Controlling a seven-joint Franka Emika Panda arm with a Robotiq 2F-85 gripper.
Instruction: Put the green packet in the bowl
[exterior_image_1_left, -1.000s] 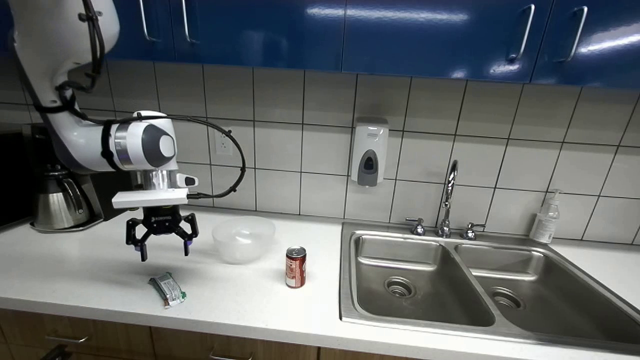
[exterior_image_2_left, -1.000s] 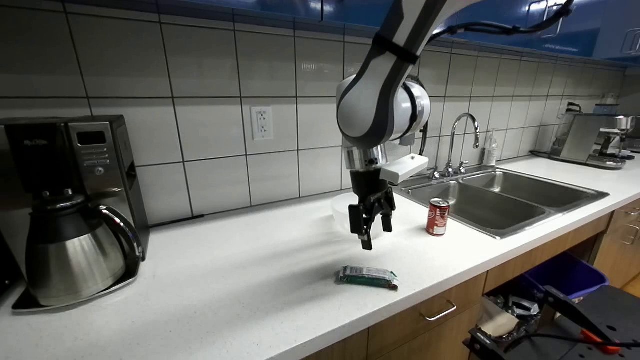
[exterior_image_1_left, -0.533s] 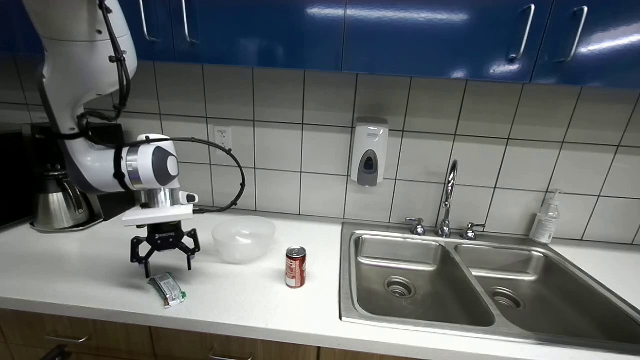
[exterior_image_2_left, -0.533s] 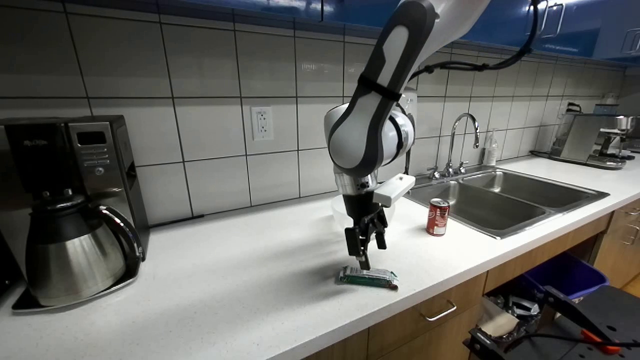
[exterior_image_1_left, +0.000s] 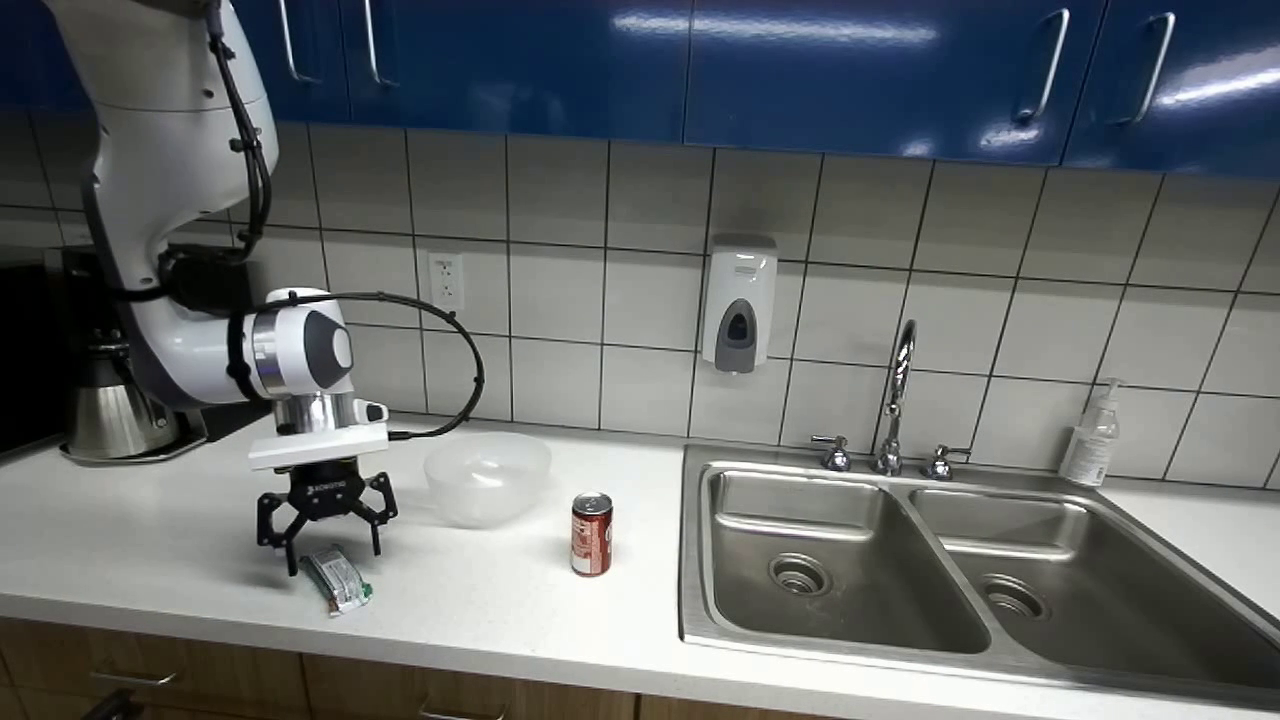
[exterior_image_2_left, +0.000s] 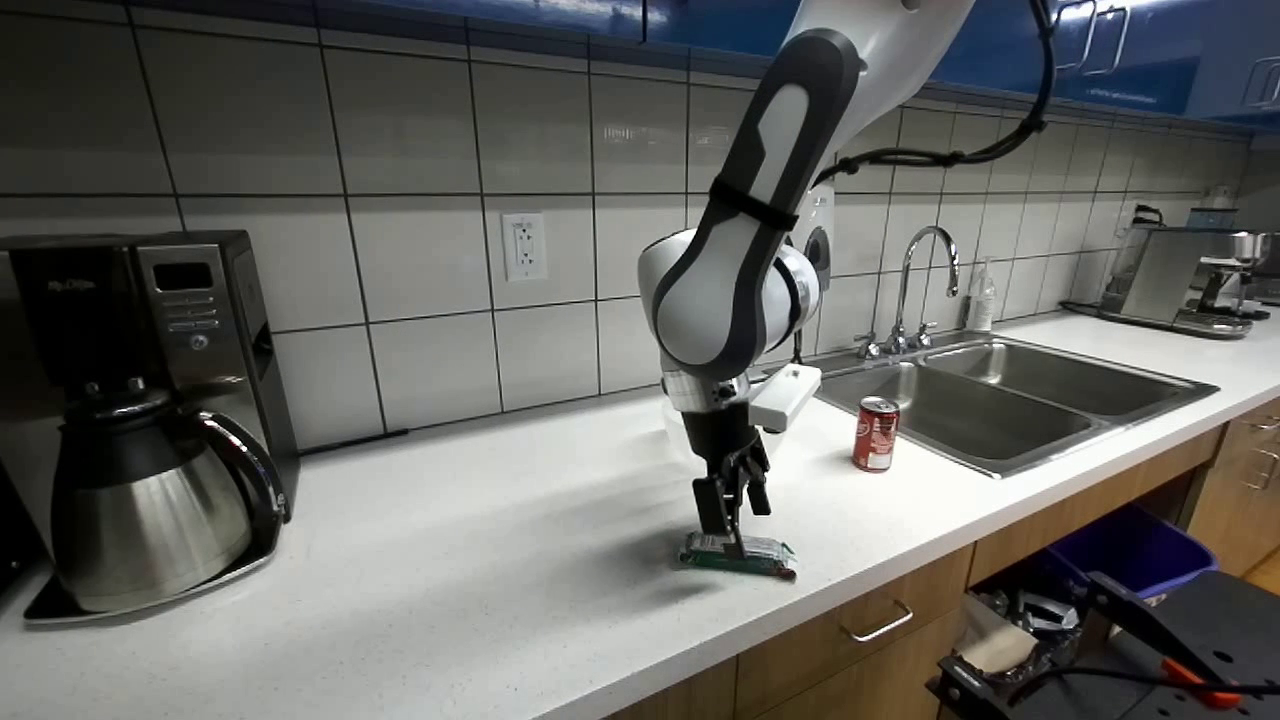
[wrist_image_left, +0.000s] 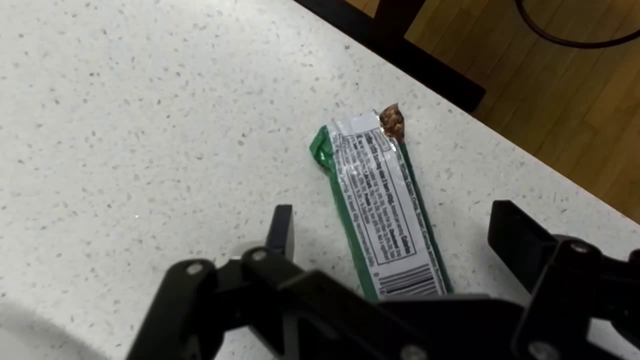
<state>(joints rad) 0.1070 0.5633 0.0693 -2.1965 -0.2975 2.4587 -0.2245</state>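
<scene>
Green-and-white packet (wrist_image_left: 385, 200) lay label-up on the speckled counter (wrist_image_left: 150, 125), brown showing at its twelve-o'clock end in the wrist view. Gripper (exterior_image_1_left: 334, 561) stood low over it, fingers (wrist_image_left: 517, 243) spread wide at roughly nine and three o'clock, counter visible between each and the packet. Couldn't tell whether the fingers touched down. In an exterior view, translucent bowl (exterior_image_1_left: 488, 490) sat at two o'clock from the packet, red can (exterior_image_1_left: 591, 537) upright near three.

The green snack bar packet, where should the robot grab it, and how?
Probably best around the middle of the green snack bar packet, from straight above, pinching across its long edges. It lies flat on the counter, long and narrow, and in the wrist view the open gripper straddles it.
</scene>
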